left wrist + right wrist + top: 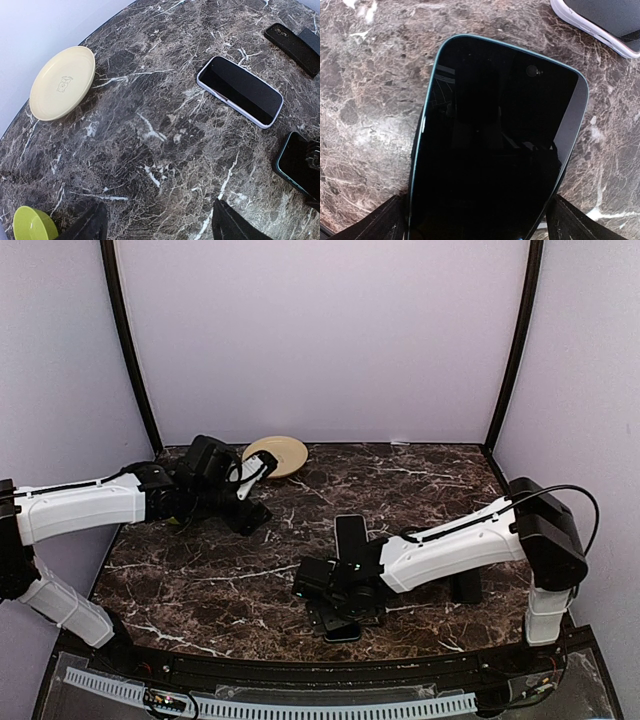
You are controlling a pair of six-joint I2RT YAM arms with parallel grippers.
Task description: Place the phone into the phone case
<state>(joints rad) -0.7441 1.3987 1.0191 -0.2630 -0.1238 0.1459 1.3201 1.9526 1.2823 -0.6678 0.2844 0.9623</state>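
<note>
Marble table [200, 580]: phone [495, 140] lies flat, screen up, near the front edge, under right gripper [482, 220]. Long axis runs straight out between the fingers [385, 220], lens-dot end away. Jaws spread wide, one finger outside each long edge. Whether its teal rim is the case, cannot tell. White-edged phone [605, 20] sits near the far corner, apart; bare marble opposite. Left gripper [157, 225] spread, empty, near plate [62, 82].

A robot test booth in a lab: plain pale walls [320, 340] box in three sides of a dark marble-patterned table [430, 475], with black posts [128, 350] at its far corners. Two white-and-black arms, the left arm [80, 505] and the right arm [450, 545], are mounted at its near edge, above a perforated white strip [330, 707].
</note>
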